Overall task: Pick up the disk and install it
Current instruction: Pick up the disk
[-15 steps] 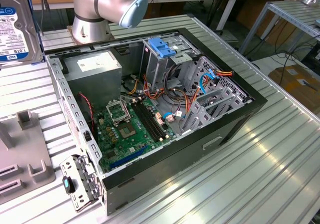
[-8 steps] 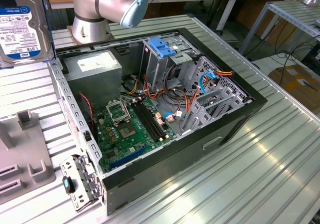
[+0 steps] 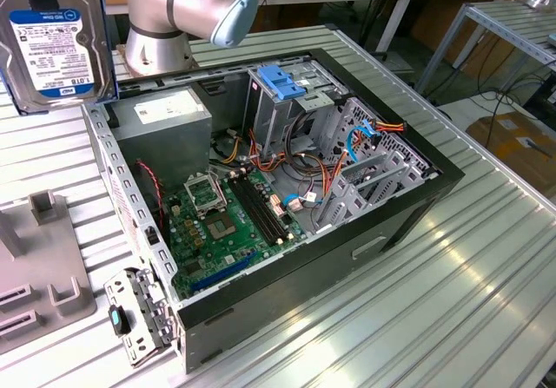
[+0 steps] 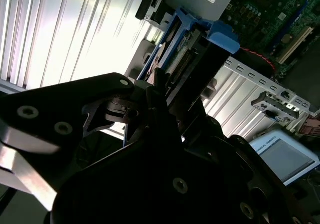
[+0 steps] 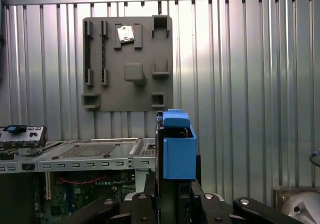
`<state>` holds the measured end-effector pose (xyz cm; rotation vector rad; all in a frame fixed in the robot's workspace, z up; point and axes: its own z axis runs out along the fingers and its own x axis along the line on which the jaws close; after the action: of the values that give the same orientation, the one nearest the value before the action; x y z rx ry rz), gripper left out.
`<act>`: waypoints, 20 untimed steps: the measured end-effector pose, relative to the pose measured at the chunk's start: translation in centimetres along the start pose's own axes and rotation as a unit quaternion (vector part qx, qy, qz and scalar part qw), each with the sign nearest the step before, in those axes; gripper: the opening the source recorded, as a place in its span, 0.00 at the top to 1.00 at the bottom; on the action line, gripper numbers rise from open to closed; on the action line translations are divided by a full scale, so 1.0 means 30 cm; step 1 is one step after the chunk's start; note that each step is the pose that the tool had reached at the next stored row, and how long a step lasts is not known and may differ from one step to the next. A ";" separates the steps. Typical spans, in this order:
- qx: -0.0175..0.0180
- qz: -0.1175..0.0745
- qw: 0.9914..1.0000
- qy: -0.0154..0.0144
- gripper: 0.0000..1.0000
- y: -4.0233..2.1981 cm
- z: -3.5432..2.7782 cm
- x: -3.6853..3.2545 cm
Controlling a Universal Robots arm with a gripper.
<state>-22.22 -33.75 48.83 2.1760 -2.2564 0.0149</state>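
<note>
Disk [image 3: 56, 45]: at the exterior view's far left, raised clear of the ribbed table [image 3: 452, 318], with its label turned to the camera. It is well apart from the cage.
Claw: in the first wrist view the gripper [image 5: 175, 200] is clamped on the disk, and the disk's blue side rail stands up from between the fingers.
Fixture plate [image 3: 43, 275]: grey, laid on the table just beside the case at the exterior view's left.
Case [image 3: 391, 223]: laid open in the middle. From left to right it holds the power supply box [image 3: 165, 128], the motherboard [image 3: 230, 227] and the grey cage [image 3: 278, 115] with its blue latch [image 3: 282, 82]. Loose cables [image 3: 326, 184] are bundled to the right of the cage.
Step in hand: judged as pick-up done and install not yet made, since the disk is held in the air outside the case.
Next move calls for: by judgement, the rails must be lined up squarely with the cage's slot, and the cables and latch kept clear of the disk's path.
</note>
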 end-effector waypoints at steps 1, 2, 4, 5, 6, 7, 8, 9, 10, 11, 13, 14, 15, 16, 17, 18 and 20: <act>0.000 0.000 1.000 0.000 0.65 -0.008 0.000 0.000; 0.000 0.000 1.000 0.000 0.65 -0.015 0.000 0.000; 0.000 0.000 1.000 0.000 0.65 -0.029 0.000 -0.001; 0.000 0.000 1.000 0.000 0.65 -0.044 0.000 -0.001; 0.000 0.000 1.000 0.000 0.65 -0.057 0.000 -0.002; 0.000 0.000 1.000 0.000 0.65 -0.065 0.000 -0.002; 0.000 0.000 1.000 0.000 0.65 -0.073 0.000 -0.003; 0.000 0.000 1.000 0.000 0.65 -0.089 0.000 -0.003; 0.000 0.000 1.000 0.000 0.65 -0.100 0.000 -0.004; 0.000 0.000 1.000 0.000 0.65 -0.108 0.000 -0.004; 0.000 0.000 1.000 0.000 0.65 -0.123 0.000 -0.004; 0.000 0.000 1.000 0.000 0.65 -0.137 0.000 -0.005; 0.000 0.000 1.000 0.000 0.65 -0.148 0.000 -0.005; 0.000 0.000 1.000 0.000 0.65 -0.157 0.000 -0.006; 0.000 0.000 1.000 0.000 0.65 -0.165 0.000 -0.006; 0.000 0.000 1.000 0.000 0.65 -0.172 0.000 -0.006; 0.000 0.000 1.000 0.000 0.65 -0.189 0.000 -0.007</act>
<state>-16.54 -33.75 48.83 2.1760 -2.2565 0.0150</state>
